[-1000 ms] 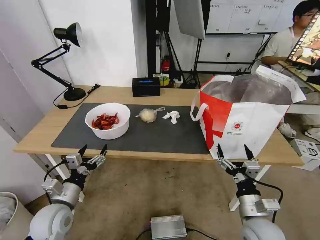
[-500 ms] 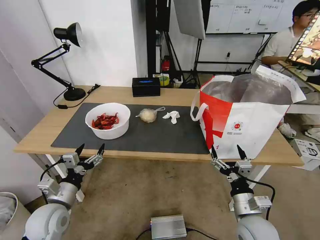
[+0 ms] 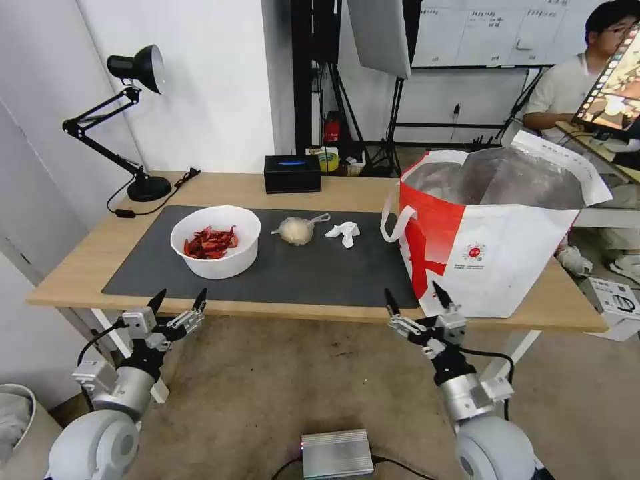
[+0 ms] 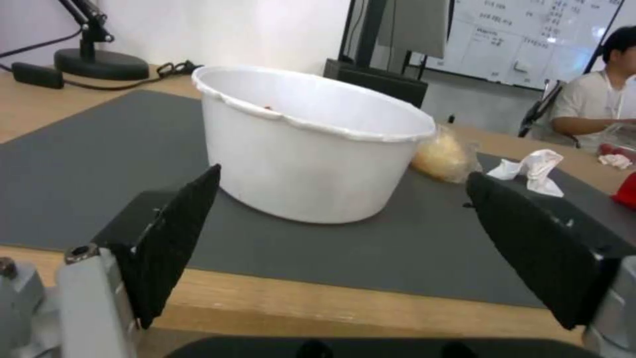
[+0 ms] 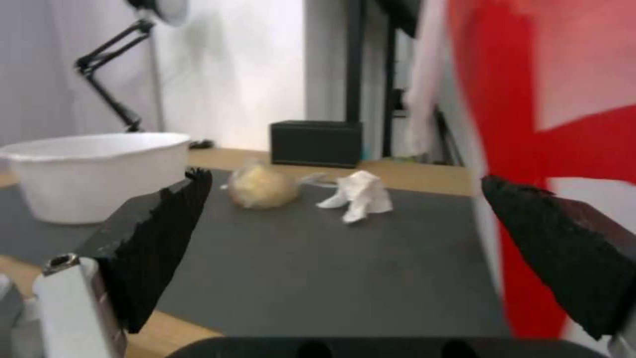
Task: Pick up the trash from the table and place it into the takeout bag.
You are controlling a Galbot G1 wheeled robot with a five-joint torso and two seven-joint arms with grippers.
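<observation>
On the dark mat of the table (image 3: 73,267) stands a white bowl (image 3: 215,241) (image 4: 311,144) (image 5: 93,174) of red crayfish shells. To its right lie a small knotted clear bag (image 3: 297,230) (image 4: 445,157) (image 5: 260,186) and a crumpled white tissue (image 3: 344,232) (image 4: 533,169) (image 5: 357,195). The white-and-red takeout bag (image 3: 493,233) (image 5: 550,99) stands open at the table's right end. My left gripper (image 3: 179,301) (image 4: 345,253) is open, above table height at the front edge near the bowl. My right gripper (image 3: 413,302) (image 5: 345,258) is open, above table height at the edge by the bag's left corner.
A black tissue box (image 3: 292,173) (image 5: 316,142) sits at the table's back edge, and a black desk lamp (image 3: 130,120) at its back left. A grey metal box (image 3: 337,453) lies on the floor between the arms. A person sits behind the bag.
My right gripper has swung left along the table's front edge, from in front of the bag to its left corner. My left gripper has barely moved.
</observation>
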